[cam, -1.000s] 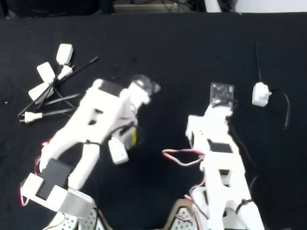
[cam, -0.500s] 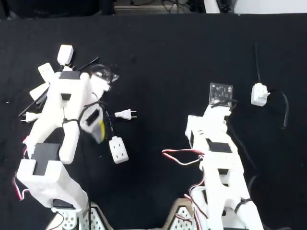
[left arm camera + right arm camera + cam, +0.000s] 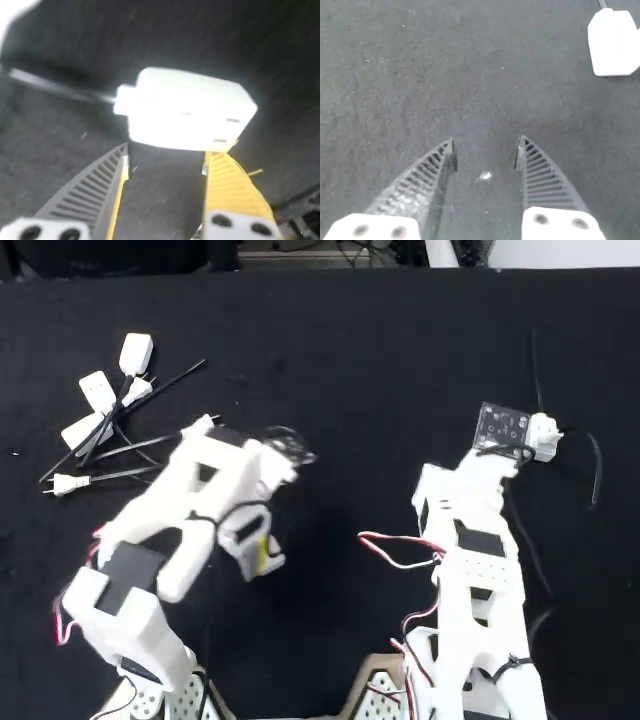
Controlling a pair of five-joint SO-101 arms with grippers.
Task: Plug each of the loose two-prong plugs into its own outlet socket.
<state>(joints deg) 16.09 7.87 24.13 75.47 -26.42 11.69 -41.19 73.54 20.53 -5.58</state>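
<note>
A white outlet block with slots on its face lies on the black table, just beyond the tips of my open left gripper. In the high view that gripper points down at the middle left, and the arm covers most of the block. A second white block on a black cord sits at the right, with my right gripper close beside it. In the right wrist view this block lies off to one side, beyond the open, empty right gripper.
A bunch of white blocks and black cords lies at the far left, with a loose two-prong plug below it. The black cord loops along the right side. The arms' bases stand at the near edge.
My left arm swung from the left-hand bunch back toward the middle, over the outlet block and the spot where a loose plug lay. My right arm moved right, up to the corded block.
</note>
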